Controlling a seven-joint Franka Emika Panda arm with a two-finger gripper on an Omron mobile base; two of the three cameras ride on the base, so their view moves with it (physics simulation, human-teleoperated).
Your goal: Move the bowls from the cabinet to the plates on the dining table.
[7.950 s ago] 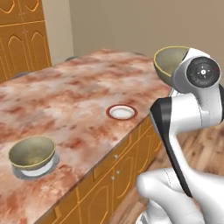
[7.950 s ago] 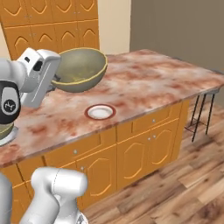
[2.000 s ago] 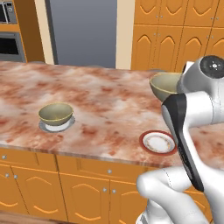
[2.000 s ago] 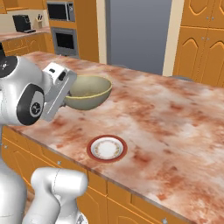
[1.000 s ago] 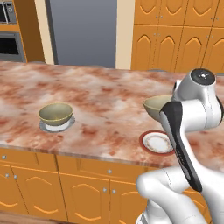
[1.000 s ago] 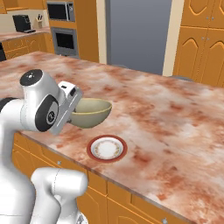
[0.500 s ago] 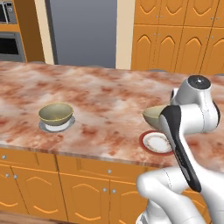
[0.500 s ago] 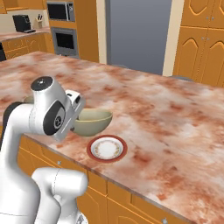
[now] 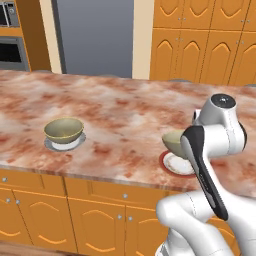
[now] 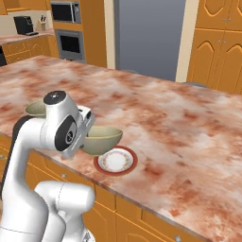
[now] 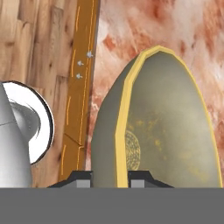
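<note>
My gripper is shut on the rim of an olive-bronze bowl. The bowl hangs just above the near-left edge of the red-rimmed plate on the dining table. In the hand view the yellowish rim of the bowl runs between my two fingertips. In the left base view my arm partly covers the held bowl above the red-rimmed plate. A second bowl sits upright on the grey-rimmed plate further left. The cabinet is out of view.
Tall orange cupboards and a grey doorway stand behind the table. Ovens are at the far left. Orange doors run under the table's front edge. The marbled top between the two plates is bare.
Over the last second the arm has lowered the held bowl from above the table down to just over the red-rimmed plate. The bowl on the grey-rimmed plate has not moved.
</note>
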